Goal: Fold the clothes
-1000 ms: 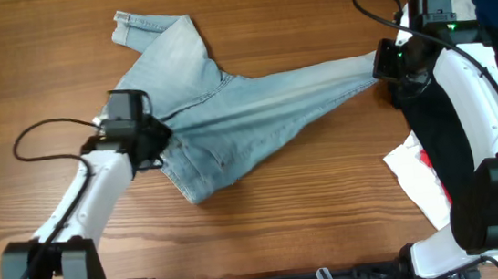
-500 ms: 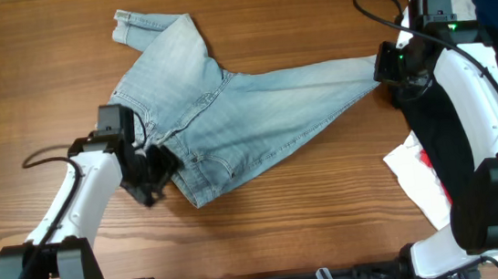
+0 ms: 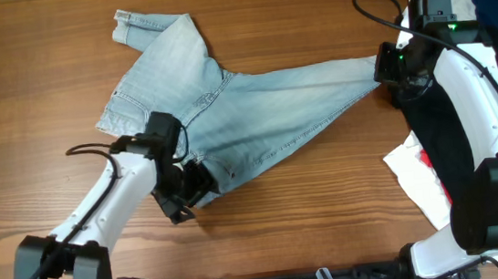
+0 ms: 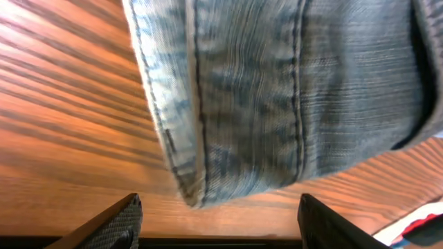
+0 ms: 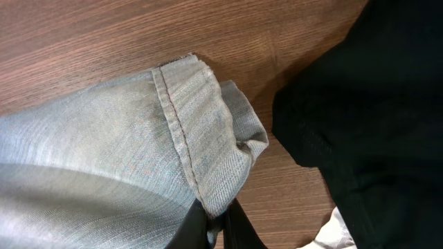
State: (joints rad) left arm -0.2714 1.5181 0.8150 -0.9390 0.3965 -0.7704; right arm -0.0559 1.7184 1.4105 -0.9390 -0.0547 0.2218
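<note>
Jeans (image 3: 228, 114) long axis left-right, hem rightward.

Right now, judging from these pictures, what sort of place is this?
Most likely a robot workbench for laundry practice: a left arm and a right arm at a wooden table, denim jeans spread on it, a black garment lying beside.

jeans (image 3: 246, 112) on table (image 3: 23, 79) | left gripper (image 3: 188, 196) at near corner | black garment (image 5: 360, 124) right
</note>
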